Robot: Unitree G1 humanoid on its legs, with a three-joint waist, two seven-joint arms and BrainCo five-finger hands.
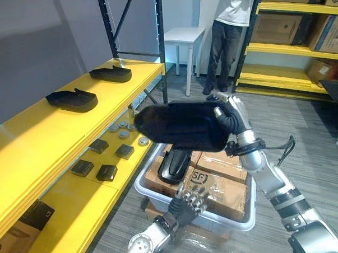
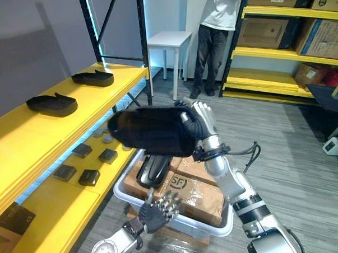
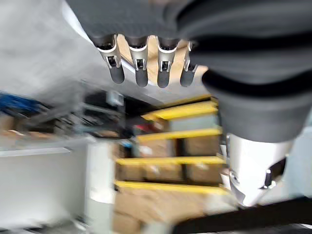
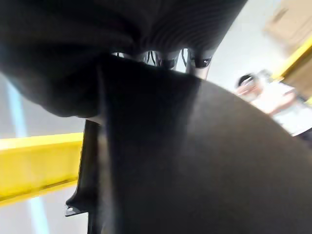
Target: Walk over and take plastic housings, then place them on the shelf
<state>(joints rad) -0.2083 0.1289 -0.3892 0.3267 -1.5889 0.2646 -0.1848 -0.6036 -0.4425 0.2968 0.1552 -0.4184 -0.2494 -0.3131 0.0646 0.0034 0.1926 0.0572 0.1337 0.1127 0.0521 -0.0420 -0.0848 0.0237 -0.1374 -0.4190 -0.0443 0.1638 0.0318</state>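
Observation:
My right hand (image 1: 231,119) is shut on one end of a large black plastic housing (image 1: 180,126), holding it in the air above the white bin (image 1: 161,198); close up the housing (image 4: 195,161) covers most of the right wrist view. Another black housing (image 1: 175,164) stands inside the bin against cardboard boxes. Two more housings (image 1: 72,100) (image 1: 110,74) lie on the upper yellow shelf (image 1: 40,135) at left. My left hand (image 1: 190,201) hangs low in front of the bin, its fingers (image 3: 141,68) straight and holding nothing.
Small dark parts (image 1: 106,172) and grey discs (image 1: 123,134) lie on the lower yellow shelf. A person (image 1: 226,34) stands at the back beside a white table (image 1: 184,36). Yellow racks with cardboard boxes (image 1: 288,26) line the right.

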